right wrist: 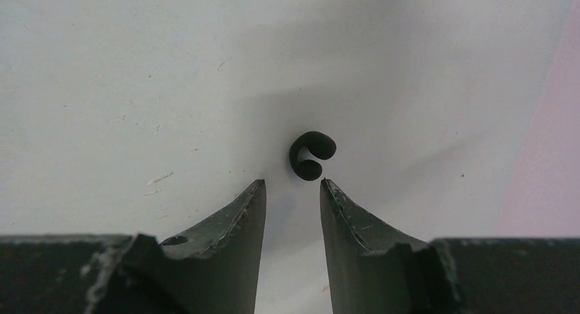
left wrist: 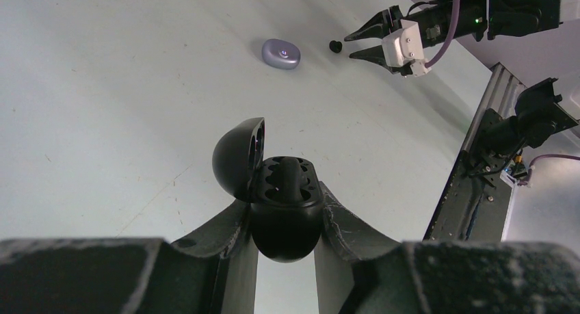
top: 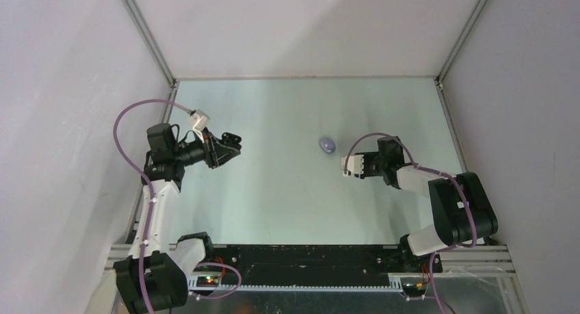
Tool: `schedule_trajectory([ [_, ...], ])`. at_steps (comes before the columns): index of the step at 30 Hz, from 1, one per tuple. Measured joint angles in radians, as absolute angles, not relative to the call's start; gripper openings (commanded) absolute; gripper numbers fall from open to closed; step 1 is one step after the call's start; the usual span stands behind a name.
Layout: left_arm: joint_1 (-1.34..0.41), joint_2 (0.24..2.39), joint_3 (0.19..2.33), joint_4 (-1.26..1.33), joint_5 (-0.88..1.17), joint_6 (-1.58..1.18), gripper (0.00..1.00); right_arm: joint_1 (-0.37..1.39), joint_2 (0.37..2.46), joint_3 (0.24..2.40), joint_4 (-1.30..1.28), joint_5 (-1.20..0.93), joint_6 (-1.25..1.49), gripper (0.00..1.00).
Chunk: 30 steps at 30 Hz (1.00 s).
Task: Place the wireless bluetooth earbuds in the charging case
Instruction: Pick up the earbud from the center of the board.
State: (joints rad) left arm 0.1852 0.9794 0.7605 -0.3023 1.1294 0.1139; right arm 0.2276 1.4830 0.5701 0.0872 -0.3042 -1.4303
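My left gripper (left wrist: 284, 199) is shut on an open black charging case (left wrist: 285, 228) and holds it above the table, lid (left wrist: 238, 157) swung to the left. A dark rounded shape lies in the case's tray; I cannot tell if it is an earbud. A glossy black earbud (right wrist: 311, 155) lies on the table just beyond my right gripper's (right wrist: 293, 184) tips; that gripper is open and empty. The earbud also shows in the left wrist view (left wrist: 335, 46). In the top view the left gripper (top: 231, 145) is at the left, the right gripper (top: 346, 165) right of centre. No purple earbuds are in view.
A closed pale purple charging case (top: 328, 145) lies on the table just beyond the right gripper's tips, also in the left wrist view (left wrist: 281, 53). White walls with metal frame posts (top: 147, 37) enclose the table on three sides.
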Motion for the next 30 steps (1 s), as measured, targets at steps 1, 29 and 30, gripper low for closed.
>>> schedule_trajectory([
  [1, 0.185, 0.979, 0.760, -0.302, 1.129, 0.114, 0.15, 0.227, 1.483, 0.570, 0.086, -0.310, -1.433, 0.41],
  [29, 0.185, 0.979, 0.760, -0.317, 1.129, 0.116, 0.15, 0.243, 1.554, 0.678, 0.002, -0.338, -1.415, 0.42],
  [30, 0.185, 0.979, 0.760, -0.317, 1.129, 0.116, 0.15, 0.243, 1.555, 0.678, 0.001, -0.337, -1.414, 0.41],
])
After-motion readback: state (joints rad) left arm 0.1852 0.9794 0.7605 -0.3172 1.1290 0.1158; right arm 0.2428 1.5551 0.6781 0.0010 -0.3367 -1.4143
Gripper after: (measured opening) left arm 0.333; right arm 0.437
